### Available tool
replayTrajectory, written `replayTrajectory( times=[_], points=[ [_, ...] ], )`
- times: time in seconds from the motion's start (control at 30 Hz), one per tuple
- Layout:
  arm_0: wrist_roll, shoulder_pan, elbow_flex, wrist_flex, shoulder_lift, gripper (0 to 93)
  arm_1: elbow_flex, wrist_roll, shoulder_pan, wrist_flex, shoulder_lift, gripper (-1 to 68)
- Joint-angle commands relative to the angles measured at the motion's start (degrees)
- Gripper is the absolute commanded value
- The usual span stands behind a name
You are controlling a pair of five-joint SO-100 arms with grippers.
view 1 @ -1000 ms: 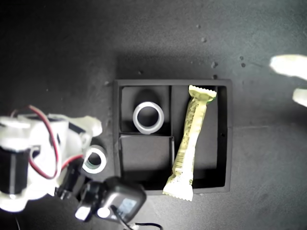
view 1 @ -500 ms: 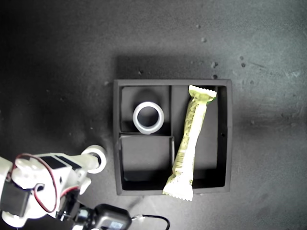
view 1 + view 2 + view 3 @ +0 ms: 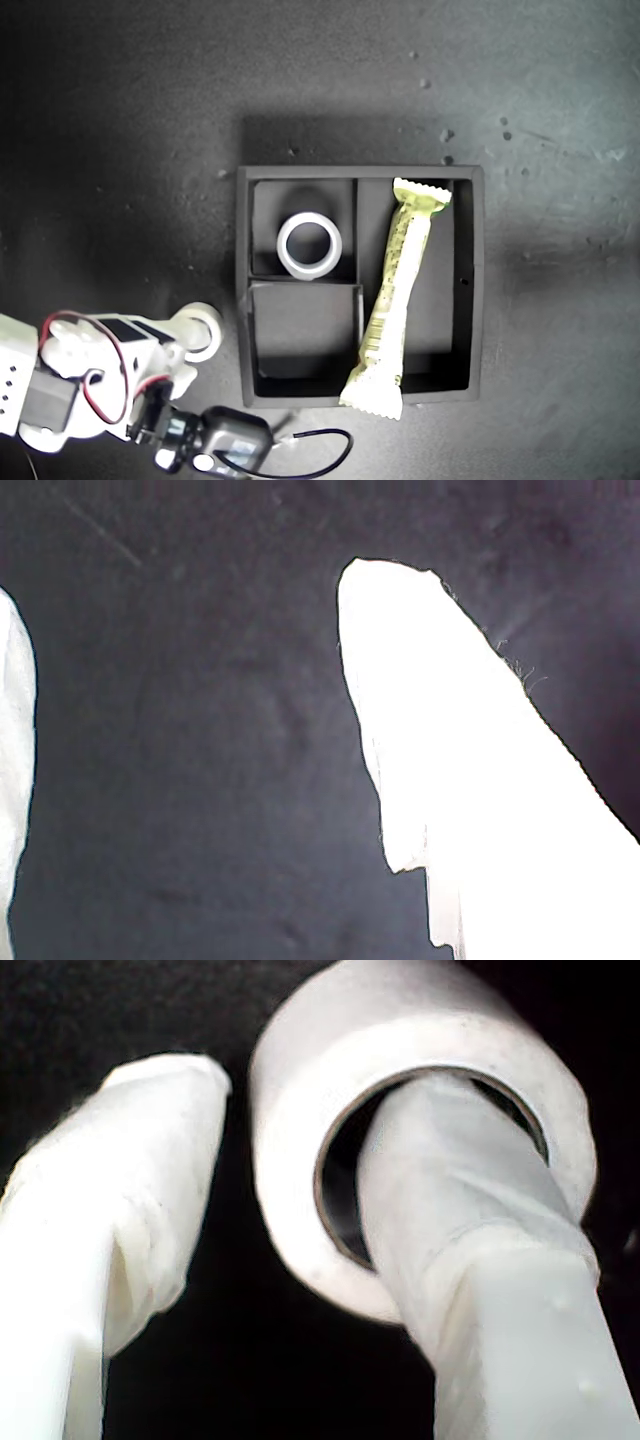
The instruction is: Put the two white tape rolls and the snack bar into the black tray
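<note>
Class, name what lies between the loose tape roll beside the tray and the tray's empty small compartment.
In the exterior view, only bare dark mat and the black tray wall separate the smaller tape roll from the empty compartment.

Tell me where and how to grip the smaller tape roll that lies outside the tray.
Grip the smaller tape roll across its ring wall, coming from above: it lies flat beside the black tray, hole up. My second gripper is open with one finger in the hole, the other outside; closing should pinch the wall.
</note>
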Motion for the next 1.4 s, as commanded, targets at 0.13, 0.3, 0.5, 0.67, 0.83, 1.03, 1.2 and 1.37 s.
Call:
replayTrajectory(
  times=[0.13,0.3,0.5,0.67,0.83,1.03,1.2,1.37],
  points=[
    [-4.13,-2.46,1.85,-1.05,-4.57,4.9,1.76,0.7,-1.14,-3.34,1.14,19.1],
    [-0.44,-4.39,-2.02,5.71,0.18,0.1,-0.18,4.66,-2.02,-0.26,3.34,13.7],
    [12.39,-8.17,-31.2,28.39,-2.72,0.1,11.87,10.28,0.18,-0.7,18.98,3.0],
    [21.45,-8.96,-88.77,52.73,-33.93,0.1,29.71,12.39,-1.14,-9.4,34.98,2.4],
    [21.45,-10.2,-105.38,57.48,-48.69,0.1,43.51,13.8,-4.48,-16.61,46.05,2.4],
    [19.6,-10.02,-105.47,57.48,-52.47,0.1,49.83,14.5,-6.33,-20.92,47.46,2.0],
    [18.98,-10.02,-105.47,57.48,-52.82,0.1,51.77,14.85,-6.77,-22.41,47.46,1.9],
    [18.19,-9.67,-105.29,57.48,-52.82,0.3,52.73,15.38,-7.38,-22.68,47.55,1.9]
  ],
)
